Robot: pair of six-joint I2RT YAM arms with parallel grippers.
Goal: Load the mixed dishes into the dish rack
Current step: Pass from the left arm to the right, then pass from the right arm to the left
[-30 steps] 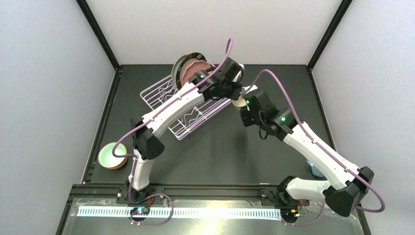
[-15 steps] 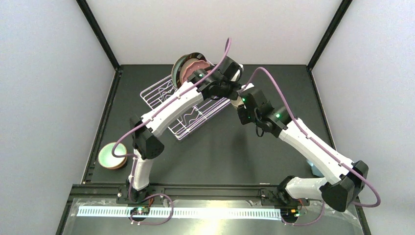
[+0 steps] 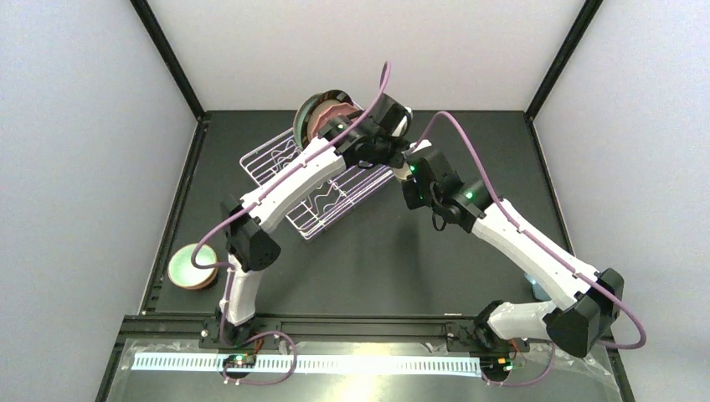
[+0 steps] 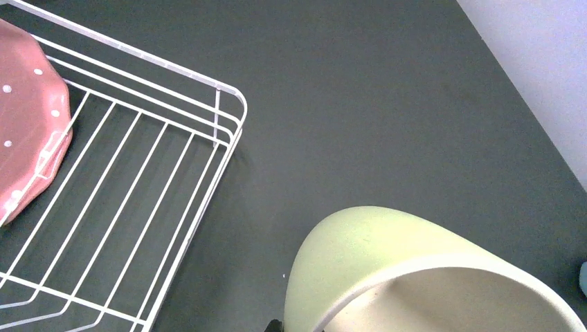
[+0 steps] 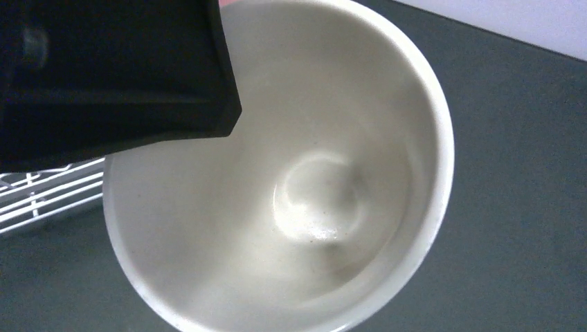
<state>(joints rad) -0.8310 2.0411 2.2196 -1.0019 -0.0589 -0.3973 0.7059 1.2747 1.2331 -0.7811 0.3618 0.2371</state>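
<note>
Left tool (image 3: pixel 398 141) reaches over the far end of the dish rack (image 3: pixel 322 205) and is closed down narrow; its wrist view has the pale green mug (image 4: pixel 387 263) filling the lower right, tilted, with the mug's wall at the tool's tips, so it appears to grip the mug by the rim. Right tool (image 3: pixel 410 157) meets it from the other side and looks straight down into the mug's cream inside; whether its jaws are wide or narrow I cannot tell. A black block (image 5: pixel 118 69) overlaps the mug's rim in that view. The mug is outside the rack, just beside its far right corner, over the dark bench (image 3: pixel 377 268). Standing on edge at the rack's far end are a pink speckled plate (image 4: pixel 28 117) and a mint-green plate with a dark rim (image 3: pixel 303 117). Small stacked bowls (image 3: pixel 192 266) sit at the bench's near left edge, well apart from the rack.
</note>
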